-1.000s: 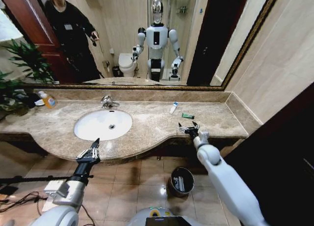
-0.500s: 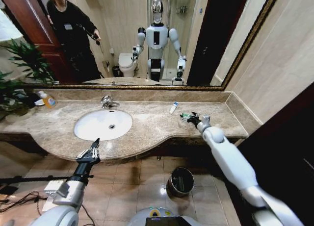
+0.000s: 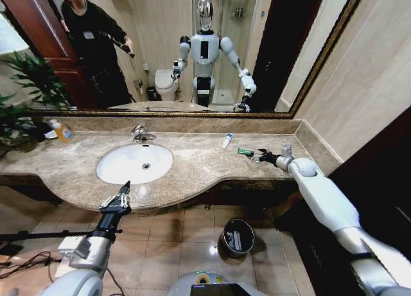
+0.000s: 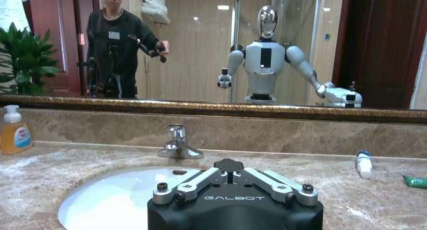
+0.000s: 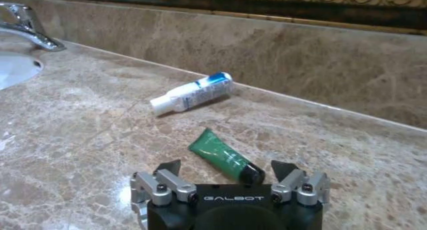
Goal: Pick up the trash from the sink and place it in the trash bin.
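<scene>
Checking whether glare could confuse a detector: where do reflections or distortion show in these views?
Head view: wide-angle bending curves the countertop edge, and the mirror repeats the robot. Left wrist view: the mirror shows ceiling light spots above the faucet. Right wrist view: soft sheen on the marble beside the green tube, near the right gripper.

Warm dim light, warped edges
</scene>
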Controlling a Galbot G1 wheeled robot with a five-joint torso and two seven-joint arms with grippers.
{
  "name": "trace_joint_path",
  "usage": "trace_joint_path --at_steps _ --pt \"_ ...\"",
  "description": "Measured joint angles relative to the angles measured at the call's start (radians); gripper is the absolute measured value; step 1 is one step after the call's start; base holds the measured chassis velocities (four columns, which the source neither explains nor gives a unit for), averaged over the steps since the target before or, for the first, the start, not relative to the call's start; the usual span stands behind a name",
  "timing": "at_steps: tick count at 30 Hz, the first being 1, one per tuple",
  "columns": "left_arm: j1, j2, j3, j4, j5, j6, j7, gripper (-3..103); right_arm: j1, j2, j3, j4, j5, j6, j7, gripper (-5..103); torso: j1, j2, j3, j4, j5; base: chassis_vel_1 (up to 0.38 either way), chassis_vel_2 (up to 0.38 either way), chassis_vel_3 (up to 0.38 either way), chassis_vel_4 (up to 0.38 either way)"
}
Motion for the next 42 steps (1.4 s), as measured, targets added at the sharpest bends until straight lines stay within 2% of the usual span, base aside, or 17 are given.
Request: trace_joint_path --at_steps 4,10,12,19,21,23,24,25,28,32,33,35,38,42 --pt "0.0 0.0 0.0 0.0 0.0 0.0 0.0 0 0.008 0.016 -0.01 -0.002 -0.009 0.0 0.003 88 0.0 0.0 0.0 0.0 0.0 0.0 0.0 0.0 0.0" --pt "0.0 0.0 0.0 0.0 0.0 0.0 0.0 0 0.013 0.029 -0.022 0.005 -0.016 -0.002 0.016 73 0.0 0.0 0.0 0.0 0.0 0.0 0.0 0.0 0.0" --pt "0.0 0.0 0.0 0.0 0.0 0.0 0.0 0 0.013 0.029 -0.023 0.007 -0.018 -0.003 0.017 73 0.0 0.0 0.0 0.0 0.0 0.0 0.0 0.0 0.0" --pt "0.0 0.0 0.0 0.0 0.0 0.0 0.0 0 -0.002 0.024 -0.021 0.027 -0.023 -0.002 0.038 54 0.0 0.0 0.0 0.0 0.0 0.0 0.0 0.0 0.0" --pt "0.0 0.0 0.0 0.0 0.0 0.0 0.0 0 -0.01 0.024 -0.019 0.033 -0.023 0.002 0.047 54 0.0 0.0 0.0 0.0 0.0 0.0 0.0 0.0 0.0" --pt "0.0 0.0 0.0 0.0 0.0 0.0 0.0 0 -0.025 0.023 -0.016 0.047 -0.02 0.004 0.065 44 0.0 0.0 0.0 0.0 0.0002 0.0 0.0 0.0 0.0" --pt "0.0 0.0 0.0 0.0 0.0 0.0 0.0 0 -0.025 0.023 -0.016 0.047 -0.02 0.004 0.065 44 0.0 0.0 0.0 0.0 0.0002 0.0 0.0 0.0 0.0" --pt "0.0 0.0 0.0 0.0 0.0 0.0 0.0 0 -0.031 0.022 -0.014 0.053 -0.019 0.004 0.07 38 0.0 0.0 0.0 0.0 0.0 0.0 0.0 0.0 0.0" --pt "0.0 0.0 0.0 0.0 0.0 0.0 0.0 0 -0.042 0.022 -0.01 0.062 -0.021 0.004 0.079 33 0.0 0.0 0.0 0.0 0.0001 0.0 0.0 0.0 0.0" --pt "0.0 0.0 0.0 0.0 0.0 0.0 0.0 0 -0.058 0.024 -0.005 0.083 -0.022 0.004 0.095 13 0.0 0.0 0.0 0.0 -0.0003 0.0 0.0 0.0 0.0" --pt "0.0 0.0 0.0 0.0 0.0 0.0 0.0 0 -0.058 0.024 -0.005 0.083 -0.022 0.004 0.095 13 0.0 0.0 0.0 0.0 -0.0003 0.0 0.0 0.0 0.0" --pt "0.0 0.0 0.0 0.0 0.0 0.0 0.0 0 -0.068 0.027 -0.003 0.098 -0.024 0.003 0.107 5 0.0 0.0 0.0 -0.0001 -0.0003 0.0 0.0 0.0 0.0" --pt "0.0 0.0 0.0 0.0 0.0 0.0 0.0 0 -0.08 0.031 -0.002 0.12 -0.021 0.001 0.135 1 0.0 0.0 0.0 -0.0001 0.0001 0.0 0.0 0.0 0.0" --pt "0.0 0.0 0.0 0.0 0.0 0.0 0.0 0 -0.102 0.035 0.006 0.174 0.009 -0.004 0.193 0 0.0 0.0 0.0 0.0001 0.0007 0.0 0.0 0.0 0.0"
